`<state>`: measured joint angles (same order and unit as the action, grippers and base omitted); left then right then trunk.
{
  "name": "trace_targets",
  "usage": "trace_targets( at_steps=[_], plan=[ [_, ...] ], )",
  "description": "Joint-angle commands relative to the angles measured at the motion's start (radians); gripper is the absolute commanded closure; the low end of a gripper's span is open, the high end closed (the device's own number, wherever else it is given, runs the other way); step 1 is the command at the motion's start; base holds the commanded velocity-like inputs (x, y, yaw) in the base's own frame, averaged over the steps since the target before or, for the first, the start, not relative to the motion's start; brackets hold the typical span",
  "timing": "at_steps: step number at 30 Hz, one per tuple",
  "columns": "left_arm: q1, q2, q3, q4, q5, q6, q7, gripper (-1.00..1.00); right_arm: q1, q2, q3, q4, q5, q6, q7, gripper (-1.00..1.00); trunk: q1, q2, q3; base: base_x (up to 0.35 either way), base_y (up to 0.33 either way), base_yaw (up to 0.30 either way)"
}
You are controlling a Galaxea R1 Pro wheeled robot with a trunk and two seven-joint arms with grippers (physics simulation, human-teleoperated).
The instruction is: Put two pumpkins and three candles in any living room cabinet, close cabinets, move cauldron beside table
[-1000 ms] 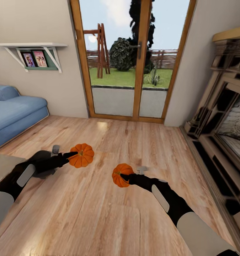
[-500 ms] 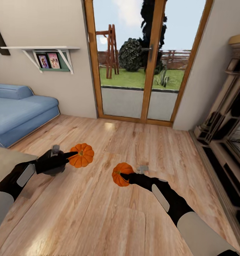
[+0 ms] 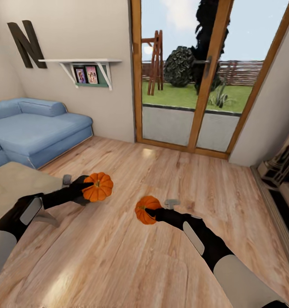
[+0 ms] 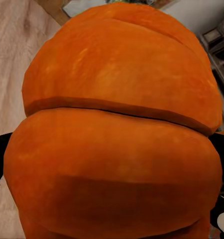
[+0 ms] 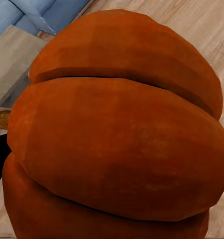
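Left gripper [image 3: 87, 188], head view: closed on the left pumpkin [image 3: 98, 186], held above the wood floor [image 3: 131, 256] at the left of the scene; one dark finger crosses the fruit's near face, the other finger is hidden behind it. Right gripper [image 3: 150, 212]: clamped on the right pumpkin [image 3: 146, 209], nearer and to the right, with a finger laid across its front. The two pumpkins are well apart.

Left wrist view: the left pumpkin [image 4: 117, 134] covers almost all of the picture, its ribs seen as broad orange bands; the finger pads are reduced to black slivers at the margins, so the contact itself is hard to make out. A strip of floor and grey fittings show at the corners.

Right wrist view: the right pumpkin [image 5: 117, 134] likewise blocks the fingers; beyond it appear a corner of the blue sofa [image 5: 37, 12] and a beige table top [image 5: 12, 64].

The head view alone gives the room: sofa [image 3: 37, 132] at far left, table [image 3: 11, 188] cut off at the left edge, a shelf [image 3: 82, 64] with photographs, a dark letter N [image 3: 26, 42] on the wall, glazed doors [image 3: 200, 77] at the far side, and part of the fireplace [image 3: 283, 171] cropped at the right edge.
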<state>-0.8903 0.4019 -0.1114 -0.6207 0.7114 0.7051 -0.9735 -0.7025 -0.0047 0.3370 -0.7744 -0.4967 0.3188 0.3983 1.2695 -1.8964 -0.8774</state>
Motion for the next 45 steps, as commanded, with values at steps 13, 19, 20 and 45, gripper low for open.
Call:
trace_targets(
  at_steps=[13,19,20,45],
  plan=[
    [0.0,-0.002,0.032,0.001,0.003,0.002,-0.001,1.0,0.0,-0.001,-0.003,0.0,-0.002,0.0,-0.001,1.0,-0.05,0.091,0.041,0.0,0.0,0.289],
    [0.0,-0.002,0.031,0.001,0.003,0.002,-0.001,1.0,0.0,-0.001,-0.003,0.001,-0.003,0.0,0.0,1.0,-0.073,0.133,0.06,0.0,0.0,0.289],
    [0.0,-0.002,0.031,0.001,0.003,0.002,-0.001,1.0,0.0,-0.001,-0.003,0.001,-0.003,0.0,0.0,1.0,-0.077,0.14,0.063,0.0,0.0,0.289],
    [0.001,-0.003,0.03,0.001,0.003,0.002,-0.001,1.0,0.0,-0.001,-0.003,0.003,-0.003,0.0,0.001,1.0,-0.173,0.315,0.141,0.0,0.0,0.289]
  ],
)
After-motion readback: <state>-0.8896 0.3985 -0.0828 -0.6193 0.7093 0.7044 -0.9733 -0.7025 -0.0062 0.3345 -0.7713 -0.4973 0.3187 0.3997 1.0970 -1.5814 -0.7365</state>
